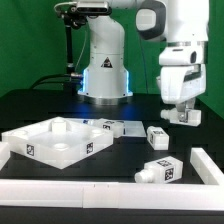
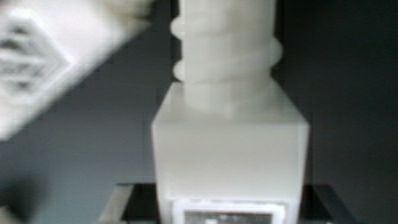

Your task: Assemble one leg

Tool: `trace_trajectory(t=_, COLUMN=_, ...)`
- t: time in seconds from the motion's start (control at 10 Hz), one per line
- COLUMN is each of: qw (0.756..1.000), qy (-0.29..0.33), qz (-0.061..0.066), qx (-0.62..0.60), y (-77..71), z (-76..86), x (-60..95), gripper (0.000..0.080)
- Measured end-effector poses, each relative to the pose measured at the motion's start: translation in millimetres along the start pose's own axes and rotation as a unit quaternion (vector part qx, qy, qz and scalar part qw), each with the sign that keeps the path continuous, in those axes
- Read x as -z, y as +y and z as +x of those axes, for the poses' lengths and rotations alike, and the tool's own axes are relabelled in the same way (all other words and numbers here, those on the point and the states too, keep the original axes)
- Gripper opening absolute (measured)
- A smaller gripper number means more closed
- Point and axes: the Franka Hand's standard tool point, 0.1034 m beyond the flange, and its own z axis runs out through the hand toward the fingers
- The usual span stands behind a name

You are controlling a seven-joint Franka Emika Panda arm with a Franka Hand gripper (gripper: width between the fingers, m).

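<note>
From the tabletop's (image 1: 130, 150) front edge, the exterior view faces the far edge; the wrist view, very near, shares the leg (image 2: 222, 120) at the end effector (image 1: 180, 120).

Leg (image 2: 222, 130), wrist view: we see it blurred, its tag sticker (image 2: 231, 212) cut by the picture's edge and unreadable. Another leg (image 2: 32, 60), same view: we get one blurred corner only. Exterior view: arm (image 1: 150, 20) cut off above; tags on the spare leg (image 1: 157, 171) too small for us to read.
</note>
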Motion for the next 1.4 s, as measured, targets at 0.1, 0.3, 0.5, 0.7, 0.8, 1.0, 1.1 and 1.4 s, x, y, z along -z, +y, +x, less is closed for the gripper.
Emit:
trace_trajectory(t=0.1, qw=1.0, qy=-0.001, qz=0.007, qx=0.007, y=-10.1, z=-0.4, x=-9.8, gripper=0.0284)
trace_trajectory(t=0.3, qw=1.0, qy=-0.007, qz=0.017, qx=0.009, y=-19.3, z=-6.5, x=-21.9, gripper=0.0284)
trace_trajectory(t=0.5, qw=1.0, qy=-0.011, qz=0.022, qx=0.009, y=-22.3, z=-6.8, x=-27.0, gripper=0.0284)
trace_trajectory(t=0.7, qw=1.0, qy=-0.011, qz=0.025, qx=0.012, y=-25.4, z=-4.6, x=-30.3, gripper=0.0284)
trace_trajectory(t=0.8, qw=1.0, qy=-0.011, qz=0.025, qx=0.013, y=-25.3, z=-4.7, x=-30.3, gripper=0.0284)
trace_trajectory(t=1.0, qw=1.0, qy=-0.011, qz=0.025, qx=0.014, y=-25.4, z=-4.8, x=-30.3, gripper=0.0396)
trace_trajectory(t=1.1, qw=0.999, qy=-0.022, qz=0.026, qx=0.02, y=-21.5, z=-7.7, x=-28.2, gripper=0.0532)
trace_trajectory(t=1.4, qw=0.996, qy=-0.059, qz=0.004, qx=0.066, y=37.1, z=-10.7, x=22.9, gripper=0.0645)
